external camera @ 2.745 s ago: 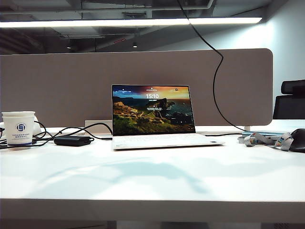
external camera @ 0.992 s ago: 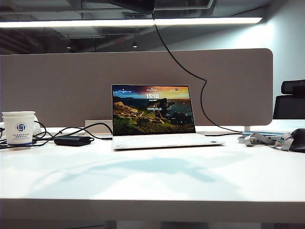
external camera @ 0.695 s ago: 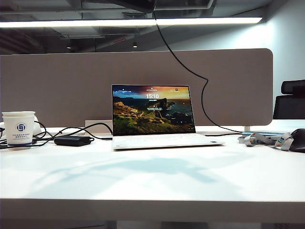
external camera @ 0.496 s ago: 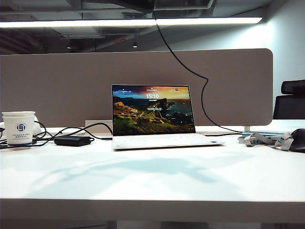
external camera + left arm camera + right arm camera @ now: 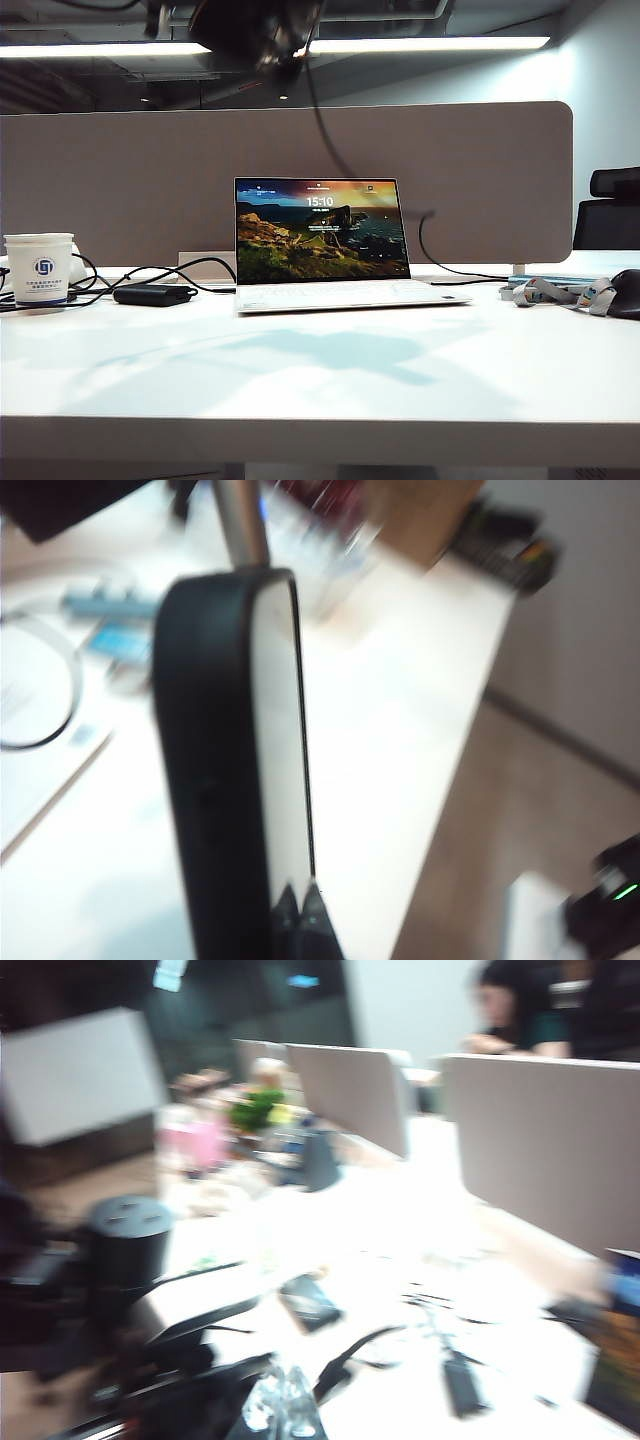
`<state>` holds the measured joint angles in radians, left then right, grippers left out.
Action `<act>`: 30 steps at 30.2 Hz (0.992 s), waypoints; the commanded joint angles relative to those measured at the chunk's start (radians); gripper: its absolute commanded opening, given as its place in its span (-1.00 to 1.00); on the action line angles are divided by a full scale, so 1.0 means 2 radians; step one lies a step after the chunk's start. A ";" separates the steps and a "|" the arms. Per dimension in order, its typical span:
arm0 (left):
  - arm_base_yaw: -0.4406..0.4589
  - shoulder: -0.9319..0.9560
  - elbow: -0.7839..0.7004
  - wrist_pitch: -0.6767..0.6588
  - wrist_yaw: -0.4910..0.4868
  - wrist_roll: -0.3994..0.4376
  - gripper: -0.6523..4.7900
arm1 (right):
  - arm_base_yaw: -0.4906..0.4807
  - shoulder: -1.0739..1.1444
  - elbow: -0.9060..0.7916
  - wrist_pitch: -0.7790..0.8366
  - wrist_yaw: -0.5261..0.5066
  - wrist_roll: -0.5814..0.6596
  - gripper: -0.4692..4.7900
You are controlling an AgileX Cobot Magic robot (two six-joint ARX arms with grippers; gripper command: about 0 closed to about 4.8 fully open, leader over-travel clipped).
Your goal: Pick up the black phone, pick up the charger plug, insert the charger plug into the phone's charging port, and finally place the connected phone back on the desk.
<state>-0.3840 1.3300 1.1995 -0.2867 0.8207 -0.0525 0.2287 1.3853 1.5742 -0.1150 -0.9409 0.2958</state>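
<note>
In the left wrist view my left gripper (image 5: 300, 905) is shut on the black phone (image 5: 215, 760), which stands edge-on out of the jaws, high above the desk (image 5: 320, 380). Its charging port does not show. My right gripper (image 5: 285, 1400) has its clear fingertips pressed together, and a thin black cable (image 5: 350, 1355) passes close beside them. The view is too blurred to make out the charger plug. In the exterior view a dark blurred mass (image 5: 255, 30) hangs at the top edge, and the cable (image 5: 318, 120) drops from it behind the laptop.
An open laptop (image 5: 320, 240) stands mid-desk before the grey-beige partition (image 5: 150, 170). At the left are a paper cup (image 5: 40, 267) and a black power brick (image 5: 152, 294) with cables. A lanyard (image 5: 560, 292) and a dark mouse (image 5: 627, 292) lie at the right.
The dark mass at the top has dropped lower and shifted left. The cable has swung left with it and now hangs steeply, and its loop at the right has sunk towards the desk.
</note>
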 commanded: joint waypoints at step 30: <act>-0.009 0.217 0.000 0.010 0.023 0.086 -0.78 | 0.008 -0.041 0.002 -0.140 0.159 -0.111 -0.86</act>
<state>-0.4034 1.7485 1.1938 -0.3080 0.8421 0.1131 0.2440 1.3109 1.5761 -0.4030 -0.6209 0.0772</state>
